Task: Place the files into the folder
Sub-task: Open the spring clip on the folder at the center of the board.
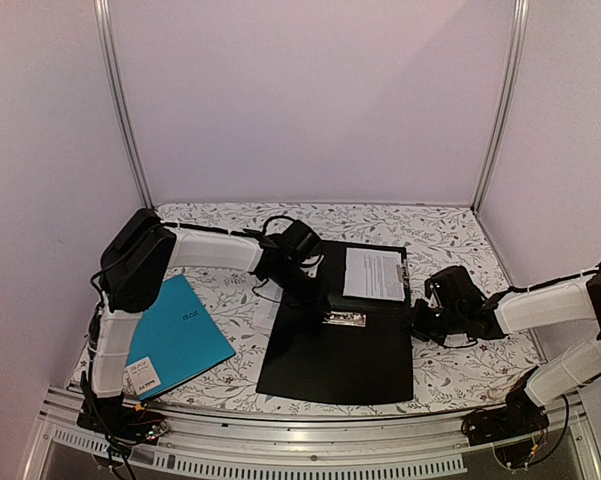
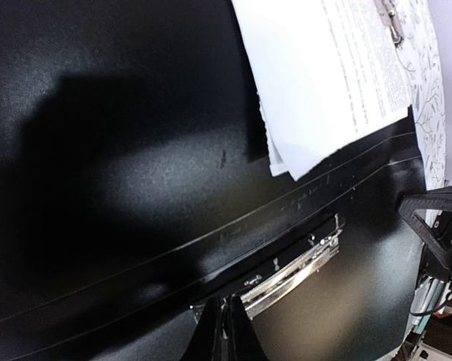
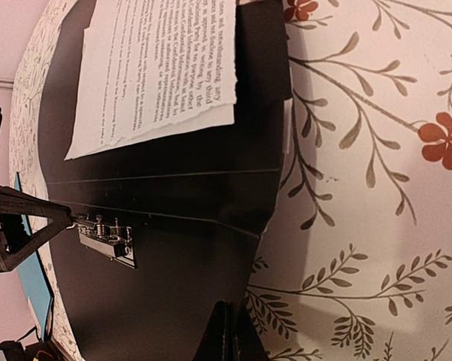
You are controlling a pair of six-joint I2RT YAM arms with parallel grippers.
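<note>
The black folder [image 1: 335, 365] lies open and flat mid-table, its silver clip [image 1: 344, 319] at the fold. The files [image 1: 373, 273], white printed sheets, lie on its far half, and show in the left wrist view [image 2: 338, 75] and the right wrist view [image 3: 158, 68]. My left gripper [image 1: 315, 292] is shut, its tips at the left end of the clip [image 2: 293, 271], over the folder [image 2: 135, 150]. My right gripper [image 1: 420, 322] is shut at the folder's right edge [image 3: 173, 301], low over the near half. I cannot tell whether it pinches the cover.
A teal-blue folder [image 1: 180, 335] with a white label lies at the near left. A white strip [image 1: 265, 312] shows beside the black folder's left edge. The floral tablecloth [image 1: 450, 375] covers the table. White walls and metal posts [image 1: 120, 100] close the back and sides.
</note>
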